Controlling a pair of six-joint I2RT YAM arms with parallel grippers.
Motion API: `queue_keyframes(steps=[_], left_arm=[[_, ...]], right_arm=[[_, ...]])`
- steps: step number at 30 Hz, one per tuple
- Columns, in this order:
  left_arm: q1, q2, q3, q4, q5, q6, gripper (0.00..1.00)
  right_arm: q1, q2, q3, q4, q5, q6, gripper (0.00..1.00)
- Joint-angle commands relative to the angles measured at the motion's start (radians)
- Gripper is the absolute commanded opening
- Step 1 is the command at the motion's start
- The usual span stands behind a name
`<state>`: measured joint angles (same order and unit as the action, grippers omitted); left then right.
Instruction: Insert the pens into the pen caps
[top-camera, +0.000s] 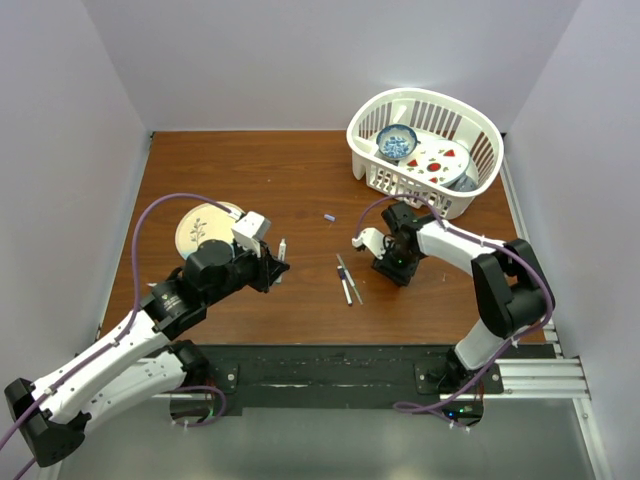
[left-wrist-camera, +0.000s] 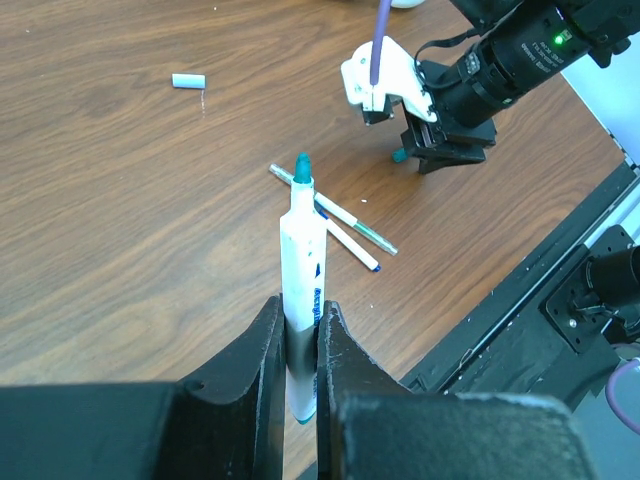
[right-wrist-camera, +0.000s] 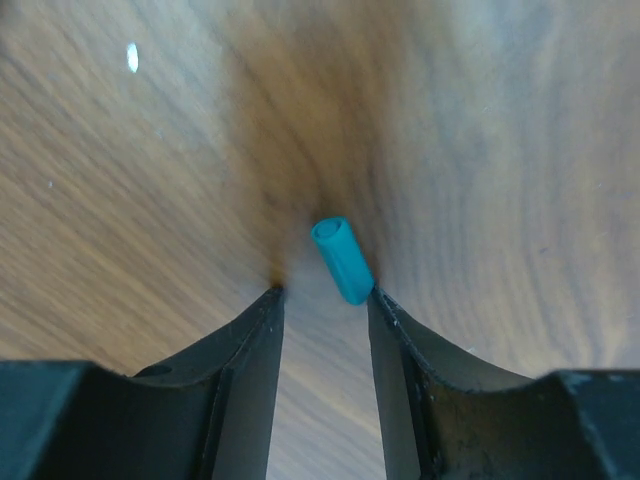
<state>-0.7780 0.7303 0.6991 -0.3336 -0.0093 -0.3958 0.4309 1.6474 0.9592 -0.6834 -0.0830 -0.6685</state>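
My left gripper (top-camera: 272, 262) (left-wrist-camera: 299, 305) is shut on a white pen (left-wrist-camera: 301, 262) and holds it upright above the table, teal tip up; the pen also shows in the top view (top-camera: 282, 247). My right gripper (top-camera: 393, 270) (right-wrist-camera: 322, 293) is open and points down at the table. A teal cap (right-wrist-camera: 342, 260) lies on the wood just past its tips, one end touching the right finger. Two more thin pens (top-camera: 347, 279) (left-wrist-camera: 349, 222) lie crossed mid-table between the arms. A lavender cap (top-camera: 329, 216) (left-wrist-camera: 188, 81) lies alone farther back.
A white basket (top-camera: 482, 150) with plates and a blue bowl stands at the back right, just behind my right arm. A floral plate (top-camera: 200, 226) lies at the left, partly under my left arm. A black rail (top-camera: 330, 365) runs along the near edge.
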Motion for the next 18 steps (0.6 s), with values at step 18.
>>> queue_keyframes(steps=[18], left_arm=[[0.003,-0.02,0.025,0.01,-0.015,0.032,0.0]], right_arm=[[-0.003,0.043,0.067,0.068,-0.035,-0.023,0.42]])
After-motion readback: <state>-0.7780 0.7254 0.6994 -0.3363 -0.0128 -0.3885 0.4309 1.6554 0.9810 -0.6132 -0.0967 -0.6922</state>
